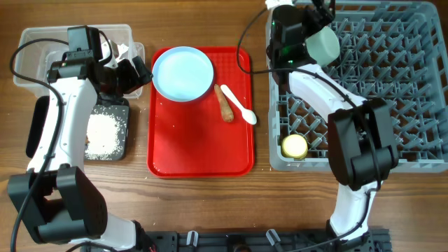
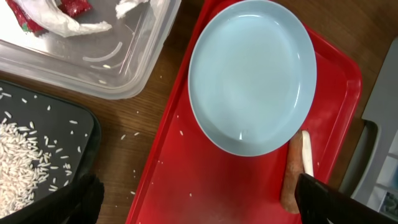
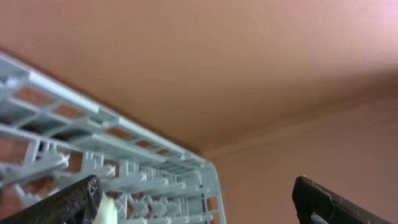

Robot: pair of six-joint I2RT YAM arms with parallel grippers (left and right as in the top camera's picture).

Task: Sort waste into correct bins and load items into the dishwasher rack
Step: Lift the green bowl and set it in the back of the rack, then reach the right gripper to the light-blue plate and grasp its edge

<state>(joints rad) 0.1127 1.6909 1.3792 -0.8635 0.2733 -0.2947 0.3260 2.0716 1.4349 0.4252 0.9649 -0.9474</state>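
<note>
My left gripper [image 2: 199, 211] is open and empty, well above the left edge of the red serving tray [image 2: 205, 180]. The pale blue plate [image 2: 252, 74] lies just ahead of it, the carrot-like stick [image 1: 225, 103] and white spoon [image 1: 241, 108] to the plate's right. The wrapper [image 2: 56, 15] lies in the clear tub [image 1: 35, 52]; rice [image 1: 103, 133] fills the black tray [image 1: 127, 138]. My right gripper [image 3: 208, 205] is open at the dishwasher rack's [image 1: 350, 166] back left corner. The pale green bowl [image 1: 323, 43] rests beside its left finger. A yellow cup [image 1: 295, 145] sits in the rack's front left.
A few loose rice grains [image 2: 127, 135] dot the wooden table between the black tray and the red tray. The rack's far wall [image 3: 124, 162] shows below the right gripper, with bare wall beyond. Cables run along both arms.
</note>
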